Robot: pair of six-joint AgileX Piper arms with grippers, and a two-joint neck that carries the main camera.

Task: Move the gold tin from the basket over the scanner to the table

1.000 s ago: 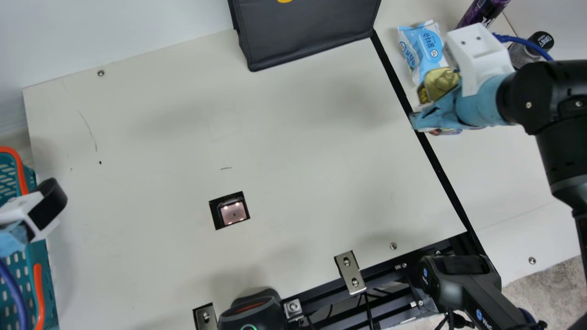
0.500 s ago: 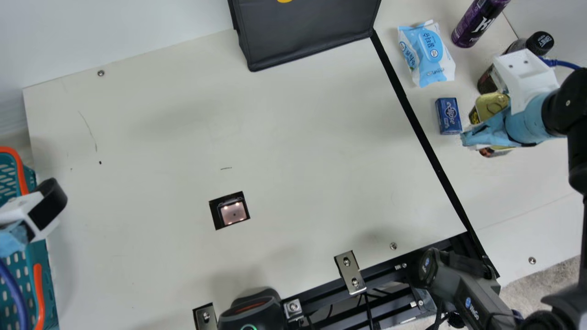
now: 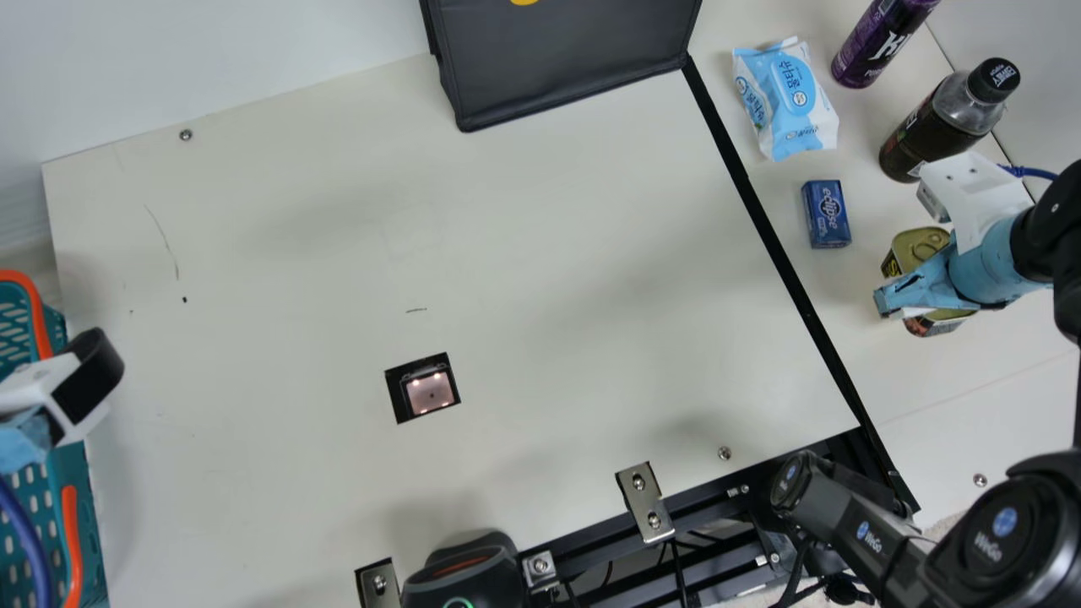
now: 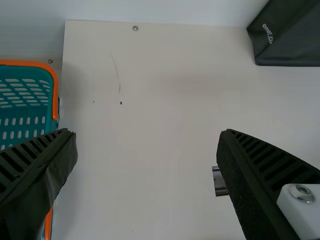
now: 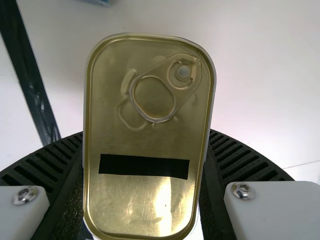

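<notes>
Basket: teal perforated plastic with orange handles (image 3: 19, 325), at the cream surface (image 3: 279, 253)'s left edge.
Left gripper (image 3: 52, 397): near the basket, jaws wide, nothing between them.
Scanner: black square with a lit pinkish pane (image 3: 429, 392), set into the surface.
Bag: black fabric (image 3: 566, 67), at the far edge.
Wipes: light-blue and white soft pack (image 3: 790, 101), beyond the black strip (image 3: 785, 279).
Box: small, blue (image 3: 826, 214), below the wipes.
Gold tin: rounded rectangular metal with a ring pull (image 3: 920, 245), right of the strip; held clear of the surface.
Right gripper (image 3: 927, 285): jaws closed around the tin's sides.
</notes>
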